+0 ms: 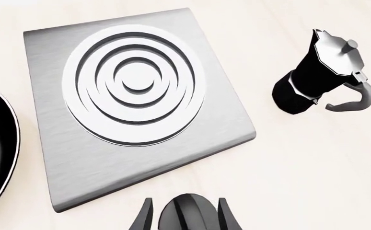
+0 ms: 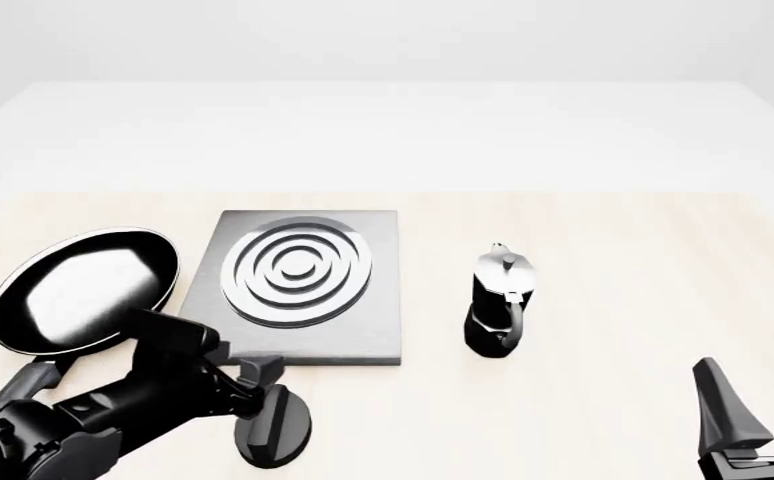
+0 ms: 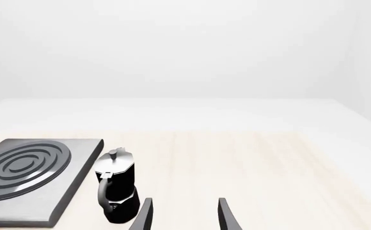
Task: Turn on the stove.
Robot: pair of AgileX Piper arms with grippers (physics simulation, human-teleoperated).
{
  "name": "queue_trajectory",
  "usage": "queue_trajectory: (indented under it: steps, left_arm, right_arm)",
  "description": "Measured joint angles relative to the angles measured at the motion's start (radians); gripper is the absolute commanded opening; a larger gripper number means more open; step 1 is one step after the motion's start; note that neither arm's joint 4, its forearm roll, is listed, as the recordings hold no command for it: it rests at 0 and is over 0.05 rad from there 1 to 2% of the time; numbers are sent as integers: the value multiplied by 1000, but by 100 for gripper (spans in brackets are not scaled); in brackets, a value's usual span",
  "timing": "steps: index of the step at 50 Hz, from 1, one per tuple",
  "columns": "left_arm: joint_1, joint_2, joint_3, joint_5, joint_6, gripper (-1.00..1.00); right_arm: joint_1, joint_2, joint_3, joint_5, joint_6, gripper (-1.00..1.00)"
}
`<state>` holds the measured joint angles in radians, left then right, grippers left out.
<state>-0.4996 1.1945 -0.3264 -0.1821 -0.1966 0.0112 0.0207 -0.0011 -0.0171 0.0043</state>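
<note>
The pale wooden tabletop (image 2: 601, 300) carries a frying pan (image 2: 87, 290) at the left, the stove slab (image 2: 300, 285) beside it, its knob (image 2: 275, 428) nearer, and a moka pot (image 2: 501, 300) to the right.

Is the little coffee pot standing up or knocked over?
Standing up. The moka pot sits on its base on the table, lid knob on top, beside the stove.

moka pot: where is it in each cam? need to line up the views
Left wrist: moka pot at the right edge of the picture, past the stove.
Front: moka pot near the middle of the table, upright, right of the stove, apart from it.
Right wrist: moka pot low in the picture, beside the stove.
Shared landmark: the stove's burner rings, in all three.
</note>
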Motion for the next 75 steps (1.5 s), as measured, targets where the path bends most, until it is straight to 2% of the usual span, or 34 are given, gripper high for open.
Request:
queue_trajectory:
  steps: [35, 75]
  left_arm:
    - [-59, 174, 22, -122, -89, 100]
    - [-49, 316, 45, -236, -89, 100]
  right_arm:
    - [2, -2, 0, -1, 6, 100]
    - [2, -14, 0, 3, 15, 100]
